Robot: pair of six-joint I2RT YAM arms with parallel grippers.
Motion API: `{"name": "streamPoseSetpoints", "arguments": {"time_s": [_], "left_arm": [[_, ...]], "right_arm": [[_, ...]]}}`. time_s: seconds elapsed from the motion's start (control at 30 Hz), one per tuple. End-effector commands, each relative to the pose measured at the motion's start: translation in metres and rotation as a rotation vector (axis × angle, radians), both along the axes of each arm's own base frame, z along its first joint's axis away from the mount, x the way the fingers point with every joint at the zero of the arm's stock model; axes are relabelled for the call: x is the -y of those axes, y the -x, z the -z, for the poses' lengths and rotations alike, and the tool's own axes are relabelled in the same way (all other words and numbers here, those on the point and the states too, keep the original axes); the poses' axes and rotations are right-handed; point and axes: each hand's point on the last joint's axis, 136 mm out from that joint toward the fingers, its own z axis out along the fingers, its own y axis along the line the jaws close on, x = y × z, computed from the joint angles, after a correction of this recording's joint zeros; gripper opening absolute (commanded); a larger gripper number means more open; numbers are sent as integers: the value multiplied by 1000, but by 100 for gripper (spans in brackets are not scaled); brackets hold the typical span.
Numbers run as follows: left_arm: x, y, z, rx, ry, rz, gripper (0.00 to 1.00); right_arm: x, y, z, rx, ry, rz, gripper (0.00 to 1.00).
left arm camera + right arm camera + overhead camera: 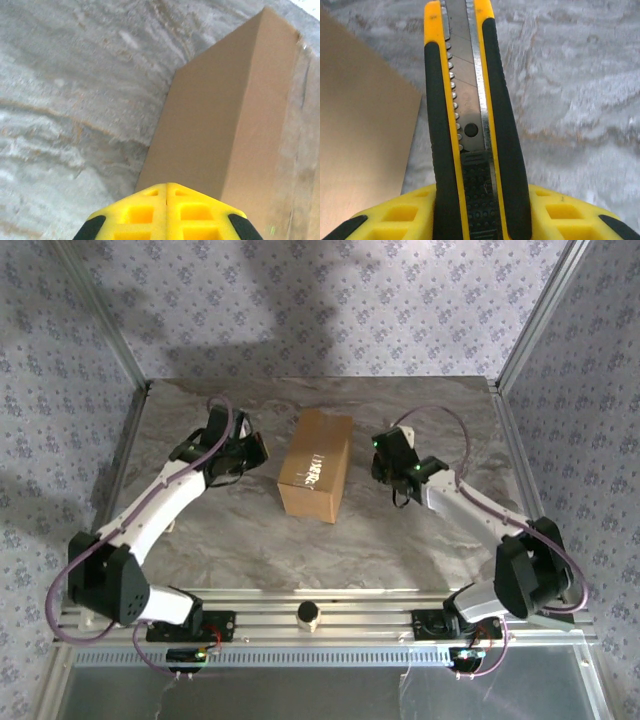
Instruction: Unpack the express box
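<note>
1. Utility knife (470, 125), yellow and black, fills the middle of the right wrist view. The right gripper (476, 212) pinches its handle between the yellow pads, with the metal blade channel pointing away from the wrist. The tip runs out of frame, so I cannot tell how far the blade is out.
2. The express box (315, 465) lies about mid-tabletop, a little toward the far edge, with its long side running far to near. Its flaps are closed flat, with a white print on the top face.
3. To the box's left, the left gripper (248, 452) hovers near the box's side. Its fingers (150, 210) are pressed together on nothing, and the cardboard wall (220, 130) rises just ahead of them.
4. To the box's right, the right gripper (397, 458) sits near the box's other side, apart from it. The right wrist view shows a cardboard face (360, 125) off to the left of the knife.
5. The bare marbled tabletop (240, 530) surrounds the box.
6. Judged progress: early. The knife is in hand, but the box looks uncut. Slitting the seam, folding back the flaps and lifting out any contents all remain.
</note>
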Motion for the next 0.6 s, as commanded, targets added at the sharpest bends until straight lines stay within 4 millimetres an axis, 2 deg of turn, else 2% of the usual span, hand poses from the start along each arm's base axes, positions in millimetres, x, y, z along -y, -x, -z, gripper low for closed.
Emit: {"name": "streamPoseSetpoints", "arguments": {"time_s": [0.0, 0.1, 0.2, 0.3, 0.43, 0.57], "left_arm": [[-3, 32, 13, -65, -43, 14, 2], [5, 55, 21, -91, -51, 44, 2], [13, 73, 29, -112, -45, 65, 3], [7, 83, 34, -131, -74, 56, 2], [11, 92, 34, -127, -57, 70, 3], [18, 94, 29, -117, -56, 98, 3]], "right_arm": [[-8, -47, -24, 107, -20, -98, 0], [-9, -88, -29, 147, -8, -126, 0], [-8, -126, -23, 173, -13, -135, 0], [-9, -160, -14, 174, -64, -142, 0], [-23, -190, -7, 179, -77, -189, 0], [-40, -205, -9, 182, -95, -228, 0]]}}
